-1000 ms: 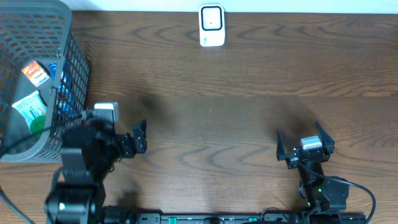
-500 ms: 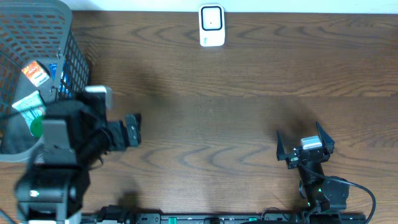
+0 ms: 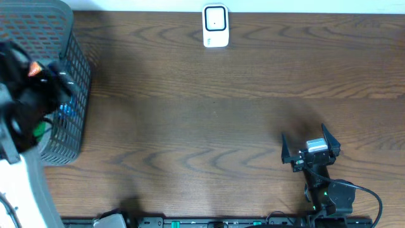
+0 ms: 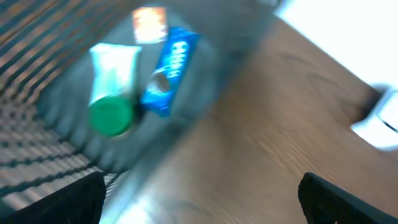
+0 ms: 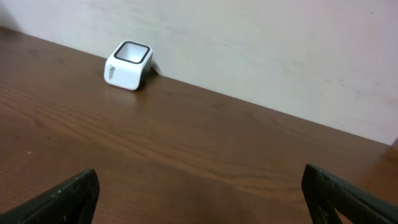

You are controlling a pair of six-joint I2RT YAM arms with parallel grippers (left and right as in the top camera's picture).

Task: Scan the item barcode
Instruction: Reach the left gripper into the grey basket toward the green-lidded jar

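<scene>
Hold the left gripper [image 4: 202, 205] steady over the basket [image 3: 76, 66], jaws spread wide and empty, until the blurred wrist view sharpens. Pick 1 item, likely the blue packet [image 4: 169, 71], and close across its narrow sides. Inside the basket, find 3 things: blue packet just beside a white tube [image 4: 112, 81] with green cap, plus an orange-and-white pack [image 4: 149, 23] behind. Leave the right gripper [image 5: 202, 196] parked, likewise spread and empty, well apart from the scanner [image 3: 215, 26] at the far edge of the table [image 3: 190, 114].

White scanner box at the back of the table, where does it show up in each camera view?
Overhead: scanner, top centre.
Left wrist: a blurred white shape at the right edge, probably the scanner.
Right wrist: upper left, at the far edge of the table.
Shared landmark: the brown wooden table it stands on.
</scene>
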